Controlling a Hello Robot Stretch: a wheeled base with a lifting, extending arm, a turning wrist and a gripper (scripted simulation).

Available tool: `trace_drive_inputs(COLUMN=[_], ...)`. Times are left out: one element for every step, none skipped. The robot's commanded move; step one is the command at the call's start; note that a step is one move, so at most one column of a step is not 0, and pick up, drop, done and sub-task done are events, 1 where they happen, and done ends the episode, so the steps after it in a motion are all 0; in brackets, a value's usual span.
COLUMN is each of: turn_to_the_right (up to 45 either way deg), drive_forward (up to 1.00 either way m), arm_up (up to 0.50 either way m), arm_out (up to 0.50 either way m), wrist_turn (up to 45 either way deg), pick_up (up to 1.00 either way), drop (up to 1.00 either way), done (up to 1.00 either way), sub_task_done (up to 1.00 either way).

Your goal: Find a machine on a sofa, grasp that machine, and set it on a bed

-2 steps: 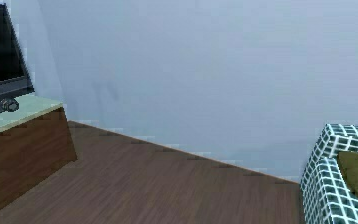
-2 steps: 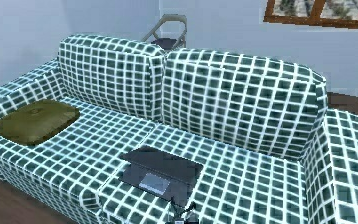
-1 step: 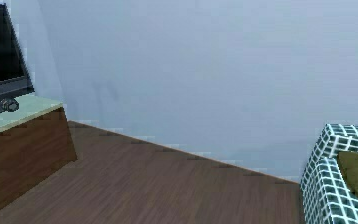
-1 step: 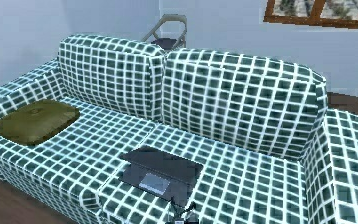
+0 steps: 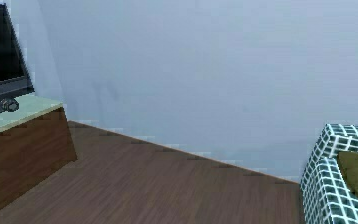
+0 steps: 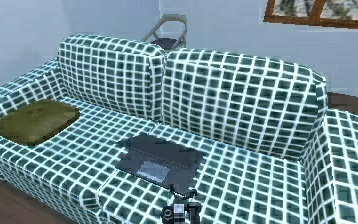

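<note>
A flat dark grey machine, shaped like a laptop, lies on the middle seat of a green-and-white checked sofa. At the bottom edge of the arm side view, just below the machine, the gripper shows as a small dark body with white marks. The sofa seat lies behind it and the machine close by, but it holds nothing. One arm of the sofa also shows at the forward view's right edge.
An olive cushion lies on the sofa's left seat. Behind the sofa stand a chair and a framed window or picture. In the forward view, a dark screen sits on a wooden cabinet, with brown wood floor and a pale wall.
</note>
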Motion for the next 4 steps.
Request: trace_drive_inputs(turn_to_the_right=[0.0, 0.0, 0.0, 0.0], drive_forward=[0.0, 0.0, 0.0, 0.0], arm_up=[0.48, 0.0, 0.0, 0.0], arm_out=[0.0, 0.0, 0.0, 0.0], wrist_turn=[0.0, -45.0, -45.0, -45.0], pick_up=[0.0, 0.0, 0.0, 0.0], drop=[0.0, 0.0, 0.0, 0.0], done=[0.0, 0.0, 0.0, 0.0], sub_task_done=[0.0, 0.0, 0.0, 0.0])
